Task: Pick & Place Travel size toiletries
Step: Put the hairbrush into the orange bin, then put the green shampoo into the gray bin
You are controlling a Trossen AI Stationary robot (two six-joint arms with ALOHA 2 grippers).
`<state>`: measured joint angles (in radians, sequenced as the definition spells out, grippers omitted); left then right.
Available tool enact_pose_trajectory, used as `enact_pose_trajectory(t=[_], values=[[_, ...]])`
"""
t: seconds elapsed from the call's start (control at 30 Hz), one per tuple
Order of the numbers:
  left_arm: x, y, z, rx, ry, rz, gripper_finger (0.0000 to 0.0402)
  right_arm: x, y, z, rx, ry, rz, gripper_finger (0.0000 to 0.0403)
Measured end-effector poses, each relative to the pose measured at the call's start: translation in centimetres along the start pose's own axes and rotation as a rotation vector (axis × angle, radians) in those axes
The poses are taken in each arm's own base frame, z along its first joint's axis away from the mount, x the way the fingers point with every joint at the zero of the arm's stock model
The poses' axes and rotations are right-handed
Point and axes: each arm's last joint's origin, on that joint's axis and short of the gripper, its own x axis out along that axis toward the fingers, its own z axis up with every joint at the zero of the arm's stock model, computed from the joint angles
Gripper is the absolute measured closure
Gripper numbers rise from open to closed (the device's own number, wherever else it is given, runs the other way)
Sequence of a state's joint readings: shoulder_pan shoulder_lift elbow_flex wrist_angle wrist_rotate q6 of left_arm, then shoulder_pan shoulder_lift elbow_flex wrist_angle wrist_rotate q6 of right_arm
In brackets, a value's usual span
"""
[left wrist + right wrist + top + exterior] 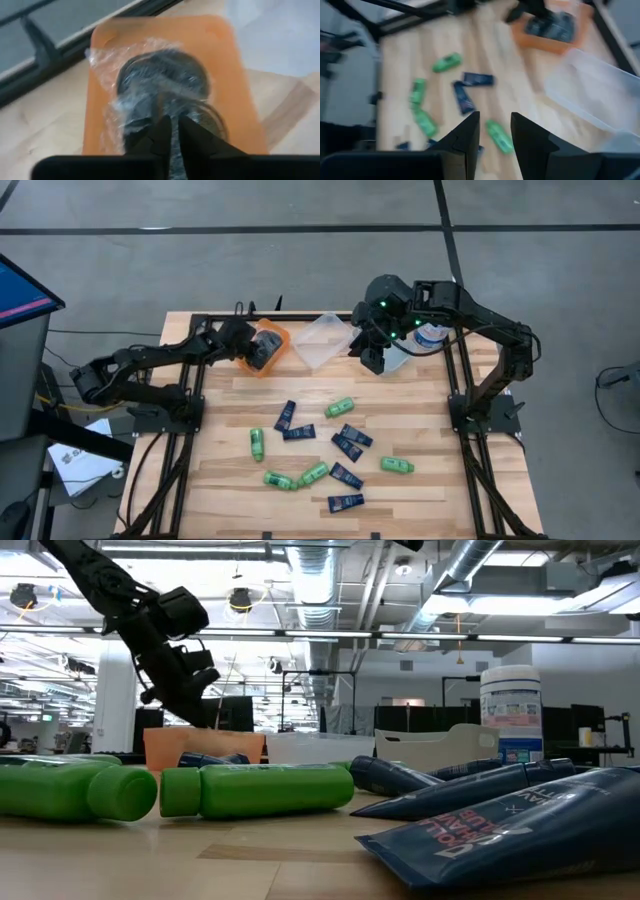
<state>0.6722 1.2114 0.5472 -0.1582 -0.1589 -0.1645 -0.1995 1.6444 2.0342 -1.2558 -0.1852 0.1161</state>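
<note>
Several dark grey round tins in clear wrap (160,75) lie in the orange bin (275,335) at the far left of the table. My left gripper (173,125) is over that bin with its fingers almost shut. It also shows in the low view (205,710). Green mini bottles (340,408) and navy flat tubes (285,415) lie scattered on the wood at mid and near table. My right gripper (495,125) is mostly shut and empty. It hangs high over the table by the clear bin (325,340). My left gripper comes from above, slanting down towards the orange bin. The fingers hide the place between their tips, so whether they hold any part of a tin or its wrap cannot be told.
A white jar with a blue label (432,335) stands at the far right, with a second clear bin (398,360) beside it under my right arm. Black frame rails (455,380) run along the table's left and right sides. Bottles (255,790) and tubes (520,830) lie near the front edge.
</note>
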Motion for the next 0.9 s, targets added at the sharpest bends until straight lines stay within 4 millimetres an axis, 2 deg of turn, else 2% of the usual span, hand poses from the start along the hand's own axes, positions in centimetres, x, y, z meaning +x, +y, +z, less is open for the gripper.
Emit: enact_pose_trajectory(t=[0.1,0.23,0.3,0.5,0.57,0.63,0.67,0.9], values=[[-1.3,-0.2,0.5,0.020,-0.066,-0.029,0.0329,0.8,0.2,-0.3,-0.020,0.050,-0.068,0.0300],[-3.8,-0.3,1.2,-0.003,-0.179,-0.065,0.0267,2.0,0.7,-0.4,-0.069,0.100,-0.066,0.0282],[-5.2,-0.4,1.5,-0.026,-0.242,-0.090,0.0235,2.8,1.1,-0.6,-0.104,0.141,-0.061,0.0262],[-9.6,-0.2,1.7,-0.145,-0.424,-0.180,0.0164,7.3,1.8,-0.3,-0.240,0.223,-0.069,0.0188],[-11.0,-0.1,1.6,-0.180,-0.482,-0.224,0.0152,8.9,1.8,-0.7,-0.278,0.291,-0.078,0.0173],[-12.4,-0.1,1.5,-0.181,-0.535,-0.273,0.0146,10.9,1.8,0.1,-0.324,0.256,-0.069,0.0166],[-12.9,0.0,1.3,-0.180,-0.553,-0.290,0.0145,11.8,1.6,-0.3,-0.336,0.304,-0.068,0.0165],[-16.1,0.5,0.6,-0.206,-0.700,-0.372,0.0159,18.3,0.3,-1.4,-0.378,0.469,-0.013,0.0186]])
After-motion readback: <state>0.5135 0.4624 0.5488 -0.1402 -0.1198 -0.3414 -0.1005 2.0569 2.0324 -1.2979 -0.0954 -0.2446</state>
